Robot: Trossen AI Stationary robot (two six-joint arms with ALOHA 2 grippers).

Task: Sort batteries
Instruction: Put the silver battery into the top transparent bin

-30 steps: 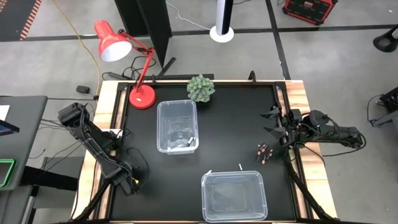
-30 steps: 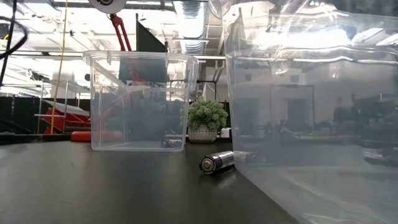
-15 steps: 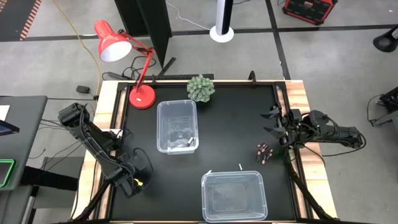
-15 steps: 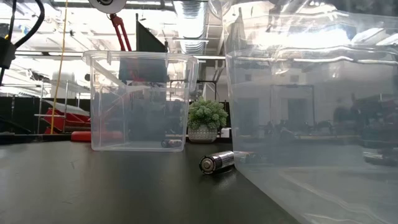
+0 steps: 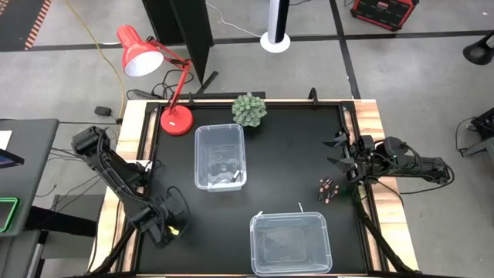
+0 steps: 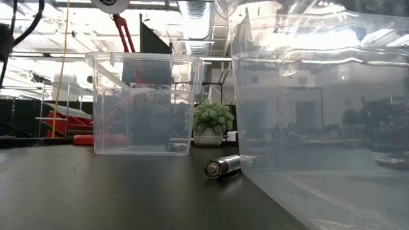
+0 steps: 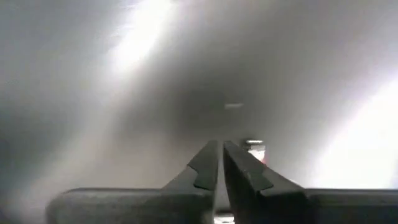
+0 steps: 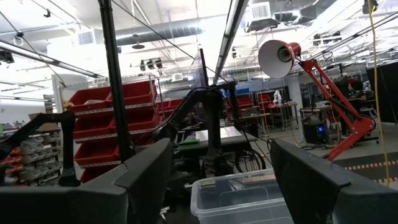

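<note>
1. The near bin, clear plastic, stands at the table's front edge, and I place everything else by it
2. My left fingers hang to the left of the near bin, about level with its far wall and well apart from it, close to the table's left edge; they are clenched to a thin slit with nothing visible between them, and what lies past them in my wrist view is too blurred to name
3. Just beyond the near bin's far wall lie two loose whitish batteries, one battery off its left corner and a second battery nearer its right side; from table height one of them lies on its side, just beside the bin's wall
4. Farther out and to the right of the near bin, a cluster of dark batteries with coppery ends lies on the table
5. The far bin stands beyond the near bin and to its left, with a few batteries on its floor at the nearer end
6. My right fingers wait beyond the dark cluster, far right of the near bin at the table's right edge, spread wide and grasping nothing
7. Farthest from the near bin, a small green plant and a red desk lamp stand at the back edge
</note>
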